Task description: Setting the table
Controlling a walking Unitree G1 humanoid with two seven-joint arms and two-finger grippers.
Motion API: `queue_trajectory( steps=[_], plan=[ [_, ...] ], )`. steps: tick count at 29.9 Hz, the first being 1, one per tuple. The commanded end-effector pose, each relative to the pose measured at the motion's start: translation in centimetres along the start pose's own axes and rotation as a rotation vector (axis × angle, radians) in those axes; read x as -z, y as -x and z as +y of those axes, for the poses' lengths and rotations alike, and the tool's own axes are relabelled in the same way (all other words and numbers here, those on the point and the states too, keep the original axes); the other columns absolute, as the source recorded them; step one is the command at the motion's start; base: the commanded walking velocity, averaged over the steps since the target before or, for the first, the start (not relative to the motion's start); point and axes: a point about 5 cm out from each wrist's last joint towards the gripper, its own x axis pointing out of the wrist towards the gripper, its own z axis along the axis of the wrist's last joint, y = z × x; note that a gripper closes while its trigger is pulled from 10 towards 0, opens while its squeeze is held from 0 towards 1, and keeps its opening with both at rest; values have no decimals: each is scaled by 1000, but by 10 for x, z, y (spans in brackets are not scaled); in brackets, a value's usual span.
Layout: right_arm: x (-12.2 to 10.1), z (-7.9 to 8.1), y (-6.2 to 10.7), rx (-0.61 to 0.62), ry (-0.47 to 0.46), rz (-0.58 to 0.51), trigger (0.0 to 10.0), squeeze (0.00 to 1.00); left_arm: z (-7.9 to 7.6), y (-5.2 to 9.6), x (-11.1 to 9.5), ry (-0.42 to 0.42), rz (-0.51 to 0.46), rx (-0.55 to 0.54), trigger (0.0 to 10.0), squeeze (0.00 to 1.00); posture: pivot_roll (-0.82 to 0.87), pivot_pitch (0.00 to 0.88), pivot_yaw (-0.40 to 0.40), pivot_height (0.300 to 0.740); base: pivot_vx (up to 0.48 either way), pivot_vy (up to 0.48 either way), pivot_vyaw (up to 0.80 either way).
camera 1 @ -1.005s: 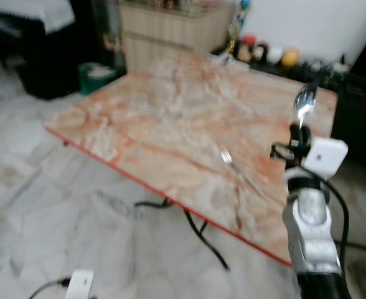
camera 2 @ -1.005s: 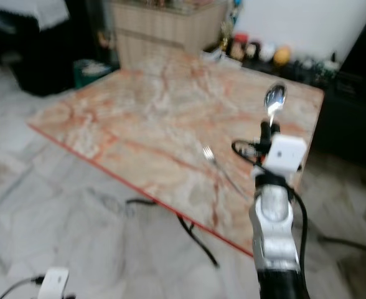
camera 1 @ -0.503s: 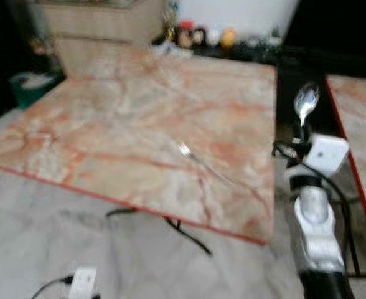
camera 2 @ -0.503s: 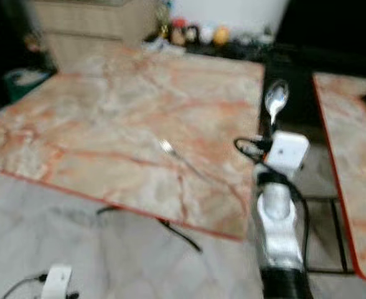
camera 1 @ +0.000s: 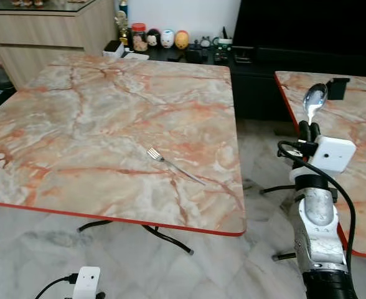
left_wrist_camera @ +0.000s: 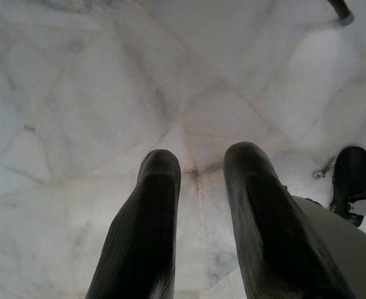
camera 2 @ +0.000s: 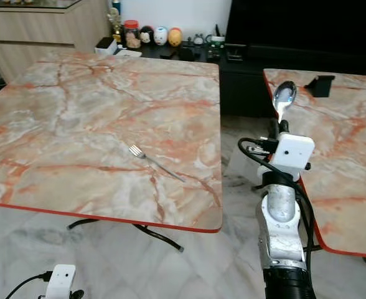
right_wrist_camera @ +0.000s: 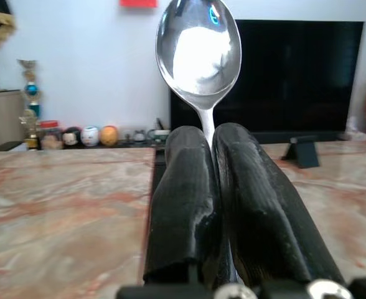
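Setting has barely begun: the marble worktop (camera 1: 108,112) carries one fork (camera 1: 173,166) near its right edge. The right gripper (camera 1: 305,131) clenches an upright spoon (camera 1: 314,99) beside it; the left gripper (left_wrist_camera: 198,180) hangs released over the floor.

A polished metal spoon (right_wrist_camera: 198,53) is gleaming mirror-bright above the right gripper (right_wrist_camera: 215,146), whose matt black fingers (right_wrist_camera: 186,199) are looking rubbery. Beside it, the glossy marble-patterned table (camera 1: 77,124) is bearing a shiny metal fork (camera 1: 173,166).
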Motion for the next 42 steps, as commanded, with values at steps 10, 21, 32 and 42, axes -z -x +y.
queue_trajectory(
  steps=[10, 21, 32, 42],
  plan=[
    [-2, 1, -3, 1, -1, -18, 10000, 0, 7, 2, 6, -20, 20, -2, 10000, 0, 35, 0, -13, 731, 0, 0, 0],
    [0, 2, 0, 2, 1, -13, 10000, 0, 9, 2, 7, -45, 17, -1, 10000, 0, 26, 0, -6, 731, 0, 0, 0],
    [-1, 0, -2, 4, 4, -15, 10000, 0, 3, 1, 2, -59, 8, 4, 10000, 0, 25, 0, -10, 731, 0, 0, 0],
    [-3, -1, -3, 6, 10, -15, 10000, 0, 2, 0, 0, -64, 5, 3, 10000, 0, 22, 0, -10, 731, 0, 0, 0]
  ],
)
